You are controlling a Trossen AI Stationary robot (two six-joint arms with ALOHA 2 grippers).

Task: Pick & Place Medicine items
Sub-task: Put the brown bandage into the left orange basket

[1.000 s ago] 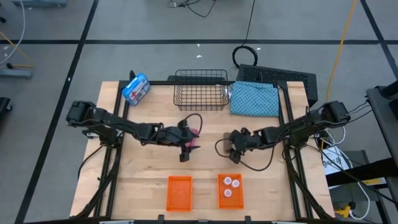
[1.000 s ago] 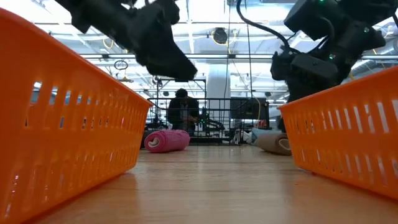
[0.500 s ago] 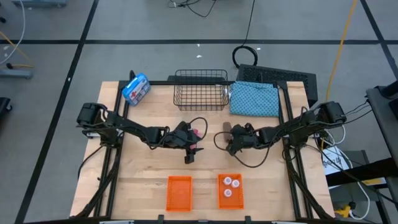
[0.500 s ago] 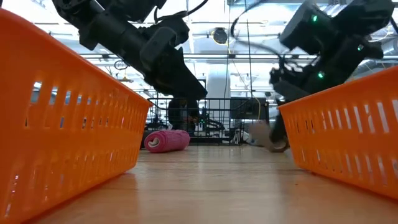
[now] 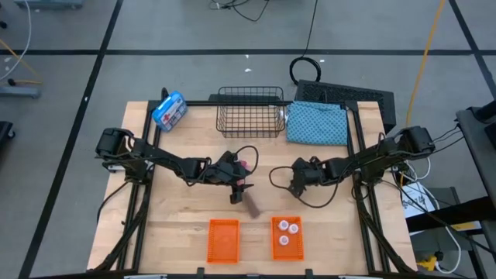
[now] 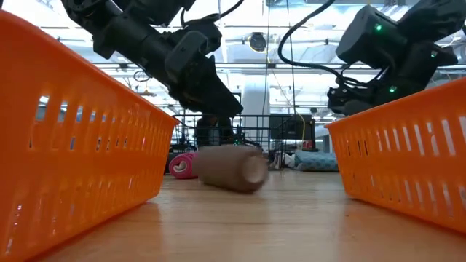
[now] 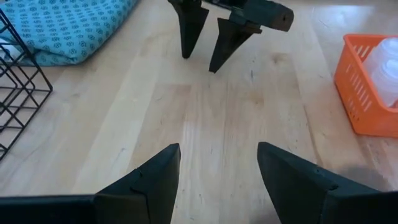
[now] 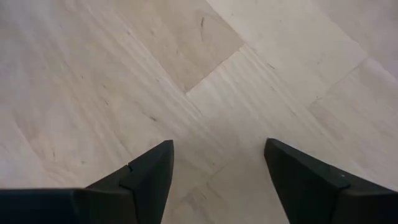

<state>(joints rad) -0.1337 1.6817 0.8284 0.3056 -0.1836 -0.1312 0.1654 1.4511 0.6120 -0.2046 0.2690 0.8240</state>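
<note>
A brown oblong piece [image 5: 253, 204] [image 6: 231, 168] lies on its side on the bare wood, between my two grippers and just beyond the two orange baskets. A pink piece [image 5: 245, 165] [image 6: 180, 164] lies on the table beside my left arm's wrist. Three white bottles [image 5: 285, 231] [image 7: 387, 68] stand in the right orange basket [image 5: 276, 246]. My left gripper [image 5: 235, 194] [image 7: 217, 149] hangs open over bare wood, holding nothing. My right gripper [image 5: 295, 187] [image 8: 217, 146] is open too, with only table between its fingers; its two fingers [image 7: 194, 31] also show in the left wrist view.
A second orange basket [image 5: 224, 239] sits near the front edge, left of the first. A wire basket [image 5: 249, 111], a blue patterned cloth [image 5: 318, 122] and a blue-and-white package [image 5: 169, 110] line the far edge. Bare wood lies between the arms.
The brown piece has left its spot beside my right gripper and gone toward the table's near edge, stopping between the grippers just beyond the baskets. My right gripper dipped toward where the piece had lain. My left gripper came down and a little toward the table's right.
</note>
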